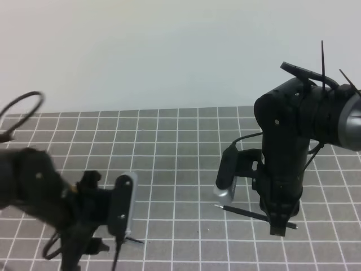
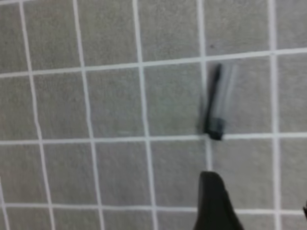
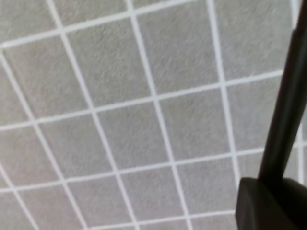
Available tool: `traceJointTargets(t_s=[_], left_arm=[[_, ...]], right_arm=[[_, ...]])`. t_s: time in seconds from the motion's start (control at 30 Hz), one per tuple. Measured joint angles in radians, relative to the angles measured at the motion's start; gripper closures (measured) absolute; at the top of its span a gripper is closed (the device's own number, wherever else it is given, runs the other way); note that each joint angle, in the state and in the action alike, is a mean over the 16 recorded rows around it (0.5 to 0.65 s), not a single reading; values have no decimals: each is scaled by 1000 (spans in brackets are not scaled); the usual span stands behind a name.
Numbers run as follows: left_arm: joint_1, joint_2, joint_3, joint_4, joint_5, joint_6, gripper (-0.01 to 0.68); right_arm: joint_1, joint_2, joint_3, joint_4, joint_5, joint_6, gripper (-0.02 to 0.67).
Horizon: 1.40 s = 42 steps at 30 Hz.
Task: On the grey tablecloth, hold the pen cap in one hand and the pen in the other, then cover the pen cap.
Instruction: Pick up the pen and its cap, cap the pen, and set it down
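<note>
The left gripper point(image 1: 104, 245) is mostly hidden behind its own arm in the high view, and the left wrist view shows only 1 dark fingertip point(image 2: 213, 203) at the bottom edge, so I cannot tell its state. The pen cap point(image 2: 214, 108) lies blurred on the grey tablecloth point(image 1: 175, 147) just beyond that fingertip, untouched. The right gripper point(image 1: 277, 217) is clamped on the pen point(image 1: 248, 213) (thin, black, silvery tip pointing left), lifted near the right side.
</note>
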Motion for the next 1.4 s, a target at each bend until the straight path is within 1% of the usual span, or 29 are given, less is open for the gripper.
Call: traceJointTargets(t_s=[0.17,0.33,0.67,1.0,1.4], left_arm=[[-41,85,-59,67,16,-57,302],[-61,148,-93,105,16,-62,300],[-65,223,-121,110,-7,12,300],[-65,266,-136,109,24,19,301],[-65,272,-136,70,36,11,354]], right_arm=[[0,0,0,2,29,2,622],[0,0,0,3,47,7,639],[0,-1,0,4,47,16,649],[0,-2,0,6,39,18,649],[0,-2,0,36,38,23,649]])
